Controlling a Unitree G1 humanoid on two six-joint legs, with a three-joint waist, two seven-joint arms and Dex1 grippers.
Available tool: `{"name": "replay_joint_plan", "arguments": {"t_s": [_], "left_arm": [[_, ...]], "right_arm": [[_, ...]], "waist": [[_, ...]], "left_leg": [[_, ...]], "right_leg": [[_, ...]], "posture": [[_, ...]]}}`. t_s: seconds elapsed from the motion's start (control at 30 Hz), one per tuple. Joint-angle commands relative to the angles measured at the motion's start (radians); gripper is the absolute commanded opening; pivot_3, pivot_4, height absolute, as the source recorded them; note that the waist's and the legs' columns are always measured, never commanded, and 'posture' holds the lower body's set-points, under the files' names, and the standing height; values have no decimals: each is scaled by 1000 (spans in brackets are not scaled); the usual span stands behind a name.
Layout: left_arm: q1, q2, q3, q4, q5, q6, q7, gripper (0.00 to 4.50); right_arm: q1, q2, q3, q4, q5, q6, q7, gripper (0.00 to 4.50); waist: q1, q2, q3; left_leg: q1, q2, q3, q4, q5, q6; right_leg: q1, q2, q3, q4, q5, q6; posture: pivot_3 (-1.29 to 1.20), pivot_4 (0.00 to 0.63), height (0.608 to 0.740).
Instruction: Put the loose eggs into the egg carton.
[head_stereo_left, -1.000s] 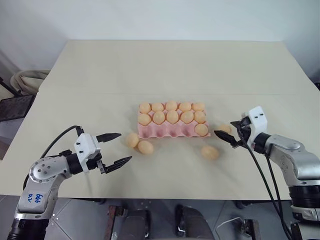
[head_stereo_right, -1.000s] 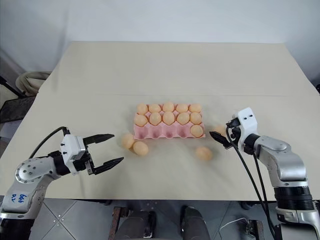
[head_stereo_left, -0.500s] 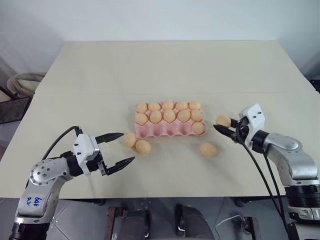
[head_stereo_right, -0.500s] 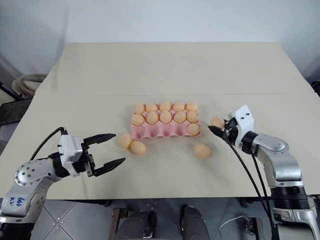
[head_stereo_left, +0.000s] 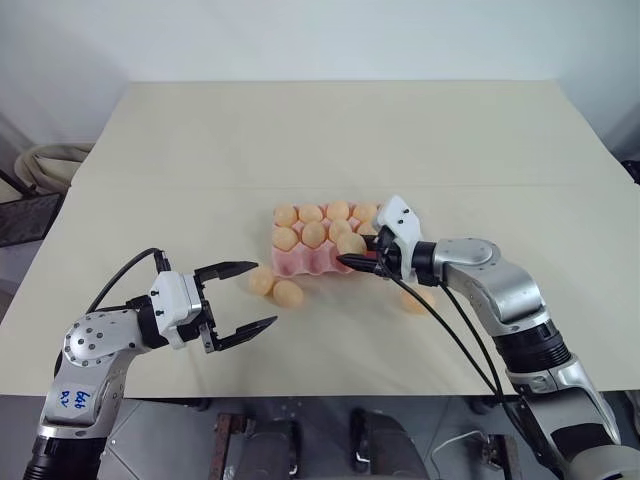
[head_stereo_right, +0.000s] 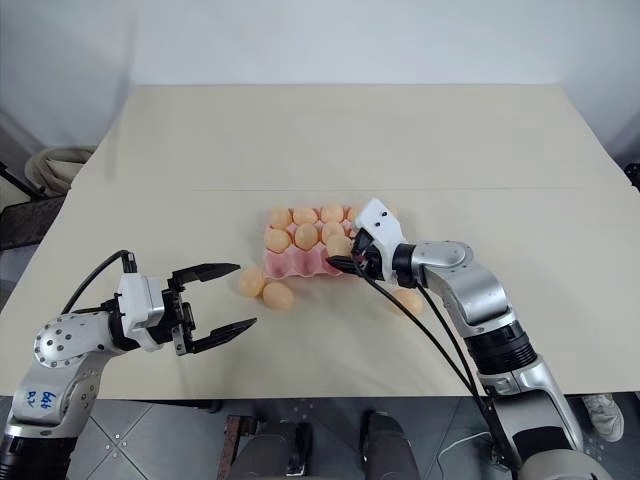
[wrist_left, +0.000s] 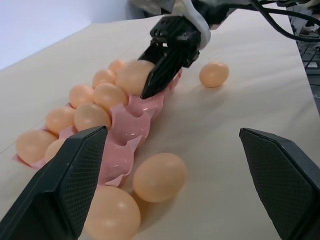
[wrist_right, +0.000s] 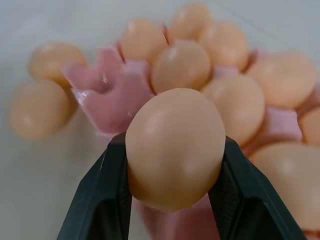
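While you look through the left eye view, you see the right end effector (head_stereo_left: 352, 262) clamped on one egg (head_stereo_left: 351, 243), holding it over the near row of the egg carton (head_stereo_left: 300, 263), which sits mid-way across the beige surface (head_stereo_left: 330, 140). The far cups of the carton are filled with eggs. Two loose eggs (head_stereo_left: 277, 287) lie touching each other just beside the carton's near-left corner, and a third loose egg (head_stereo_left: 417, 300) lies on the surface behind the right arm's cables. The left end effector (head_stereo_left: 248, 297) hovers near the pair with its fingers spread wide apart, holding nothing.

From the right eye view, you get the same layout: the gripped egg (head_stereo_right: 340, 245) over the carton's near edge, and the left end effector (head_stereo_right: 228, 301) gaping beside the pair.

In the left wrist view, your own two black fingers (wrist_left: 75, 180) stand far apart, framing the two loose eggs (wrist_left: 160, 176) close by, the pink carton (wrist_left: 131, 122) beyond them, and the right end effector (wrist_left: 150, 87) pinching its egg (wrist_left: 133, 76) above the carton. The third loose egg (wrist_left: 214, 74) lies apart on the surface.

In the right wrist view, both fingers (wrist_right: 102, 195) press against the sides of the held egg (wrist_right: 175, 147), with the carton (wrist_right: 112, 95) and its eggs right behind it.
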Motion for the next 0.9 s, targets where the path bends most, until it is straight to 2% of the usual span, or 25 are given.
{"name": "replay_joint_plan", "arguments": {"t_s": [0.03, 0.2, 0.23, 0.43, 0.67, 0.9], "left_arm": [[24, 7, 28, -26, 1, -9, 16, 4500], [22, 5, 19, -22, 2, -11, 24, 4500], [14, 4, 14, -17, 3, -10, 23, 4500], [-38, -5, -16, 27, 6, -11, 8, 4500], [-76, -10, -43, 66, 6, -19, -16, 4500], [-84, -7, -44, 68, 8, -15, -17, 4500]], "right_arm": [[-1, -21, -40, -25, -3, -7, 10, 2638], [19, -46, -70, -58, 10, 3, 20, 4381], [31, -60, -85, -79, 20, 6, 28, 4474], [108, -128, -173, -164, 65, 13, 55, 4474], [162, -130, -202, -232, 95, 12, 51, 4474], [64, -22, -99, -199, 41, 46, -26, 4474]], "waist": [[-1, 0, 0], [-1, 0, 0], [0, 0, 0], [2, 0, 0], [-2, -1, 0], [-2, -1, 0]], "left_leg": [[0, 0, 0, 0, -1, 0], [0, 1, 2, 0, -2, 0], [0, 1, 2, 0, -2, 0], [0, 1, 3, 0, -3, 4], [1, 3, 5, 0, -3, 4], [1, 3, 6, 2, -3, 4]], "right_leg": [[0, 0, -1, 0, 0, 0], [0, 0, -3, 0, 0, 0], [0, 0, -3, -1, 0, 0], [1, 0, -3, -6, 0, 0], [0, 0, -3, -4, 0, 0], [0, 0, -2, -2, 0, 0]], "posture": [[0, 150, 740], [0, 150, 740], [0, 150, 740], [0, 150, 740], [0, 150, 740], [0, 150, 740]]}}
